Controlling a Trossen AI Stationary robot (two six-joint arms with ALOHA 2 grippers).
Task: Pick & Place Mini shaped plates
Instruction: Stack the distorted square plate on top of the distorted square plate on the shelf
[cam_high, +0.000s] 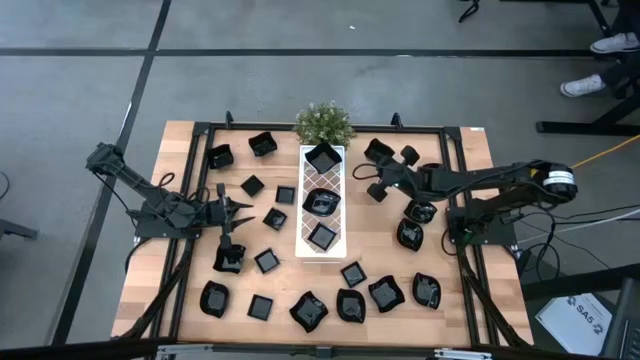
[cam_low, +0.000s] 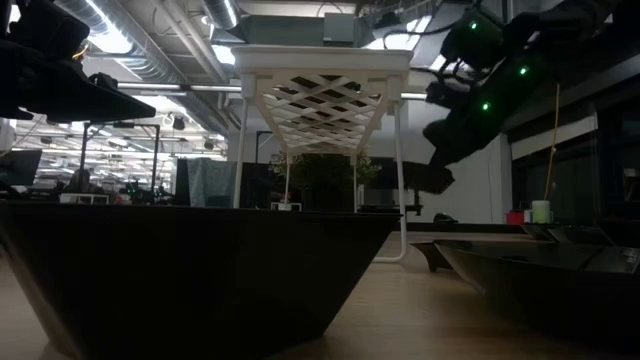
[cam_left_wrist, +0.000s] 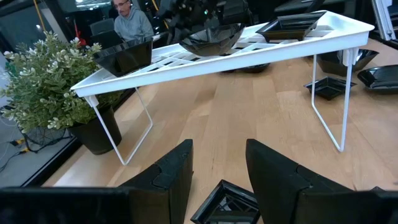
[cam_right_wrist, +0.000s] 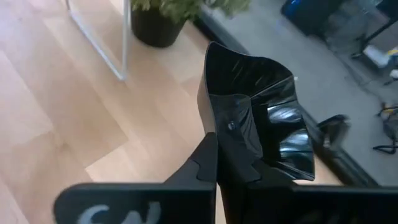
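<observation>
Right of the white tray (cam_high: 322, 205), we see the right claw (cam_right_wrist: 217, 158) gripping 1 black plate (cam_right_wrist: 258, 115); left claw (cam_left_wrist: 217, 171) w/ fingers apart above the tabletop (cam_high: 180, 290).

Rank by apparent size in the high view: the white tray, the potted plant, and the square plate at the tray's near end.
1. White tray, clearly the largest.
2. Potted plant.
3. Square plate, the smallest. It sits raised on the tray, slightly nearer the camera, yet looks smaller than the plant.
</observation>
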